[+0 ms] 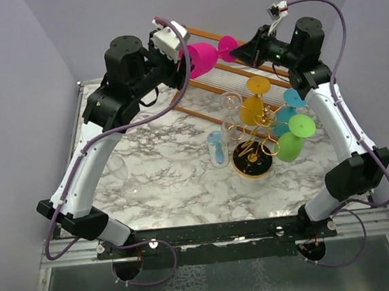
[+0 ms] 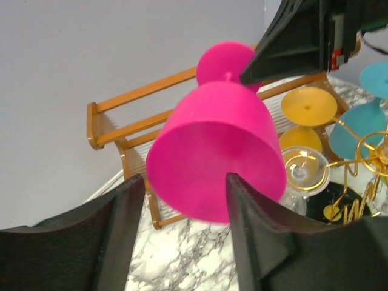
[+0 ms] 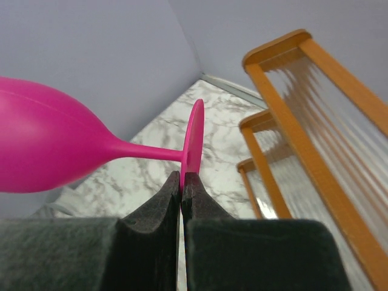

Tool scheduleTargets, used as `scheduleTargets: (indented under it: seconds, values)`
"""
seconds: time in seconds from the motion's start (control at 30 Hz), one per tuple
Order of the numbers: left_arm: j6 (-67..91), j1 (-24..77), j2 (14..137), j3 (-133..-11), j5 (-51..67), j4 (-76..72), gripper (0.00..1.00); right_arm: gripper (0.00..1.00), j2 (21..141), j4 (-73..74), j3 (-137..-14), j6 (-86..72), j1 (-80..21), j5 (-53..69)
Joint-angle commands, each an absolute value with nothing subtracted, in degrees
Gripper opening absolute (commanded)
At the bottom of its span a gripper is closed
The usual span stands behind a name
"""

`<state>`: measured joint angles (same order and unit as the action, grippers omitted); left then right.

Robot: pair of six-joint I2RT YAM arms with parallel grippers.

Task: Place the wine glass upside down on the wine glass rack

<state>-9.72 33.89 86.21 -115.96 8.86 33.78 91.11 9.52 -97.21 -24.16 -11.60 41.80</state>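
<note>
A pink wine glass [image 1: 204,57] hangs sideways in the air above the back of the table. My right gripper [image 1: 244,51] is shut on the rim of its round foot [image 3: 194,136], the pads [image 3: 160,206] pinching the disc edge-on. My left gripper [image 2: 185,182] is open, one finger [image 2: 121,230] at the left edge of the pink bowl's rim and the other in front of its open mouth. The gold wire wine glass rack [image 1: 253,157] stands on its black base right of centre, below the held glass. Yellow [image 1: 255,103], teal [image 1: 290,110] and green [image 1: 293,140] glasses hang on it upside down.
A brown wooden slatted rack [image 1: 243,73] runs along the back, right under the pink glass. A clear glass [image 1: 232,108] hangs upside down on the gold stand, and a blue utensil in a clear holder lies beside it. Another clear glass [image 1: 122,172] lies on the marble at the left, by my left arm.
</note>
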Motion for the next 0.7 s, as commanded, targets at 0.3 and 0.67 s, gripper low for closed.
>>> scheduleTargets:
  seconds: [0.3,0.67]
  values:
    - [-15.0,30.4,76.3,-112.5,-5.1,36.1,0.89,0.01,84.7,26.9,-105.5,17.4,-11.3,39.5]
    - [-16.3,28.1,75.5,-109.2,-9.3,34.7,0.97,0.01,79.0,46.6,-105.3,33.7,-16.1,52.4]
